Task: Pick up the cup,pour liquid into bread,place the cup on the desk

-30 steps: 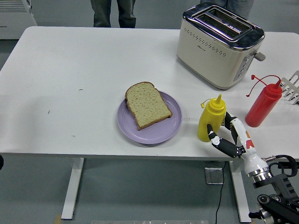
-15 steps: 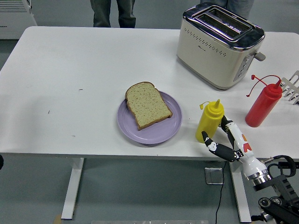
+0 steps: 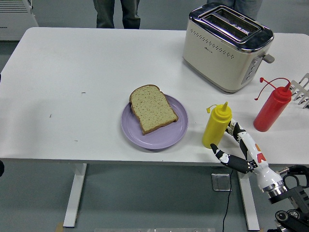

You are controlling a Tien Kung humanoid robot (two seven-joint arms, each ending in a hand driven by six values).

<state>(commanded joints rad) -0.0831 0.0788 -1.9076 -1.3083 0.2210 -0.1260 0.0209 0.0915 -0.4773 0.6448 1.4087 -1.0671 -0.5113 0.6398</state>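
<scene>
A yellow squeeze bottle point(image 3: 216, 125) stands upright on the white table point(image 3: 72, 87), right of the plate. My right hand point(image 3: 231, 144) sits just below and right of it, fingers spread open, with a small gap to the bottle. A slice of bread point(image 3: 152, 108) lies on a purple plate point(image 3: 164, 136) near the table's middle. My left hand is out of view.
A cream toaster point(image 3: 227, 46) stands at the back right. A red squeeze bottle point(image 3: 272, 109) is right of the yellow one, with a metal rack point(image 3: 303, 88) at the right edge. A person's legs point(image 3: 117, 13) stand beyond the far side.
My right hand let go of the yellow bottle and opened wider beside it. The bottle stays standing, slightly shifted left.
</scene>
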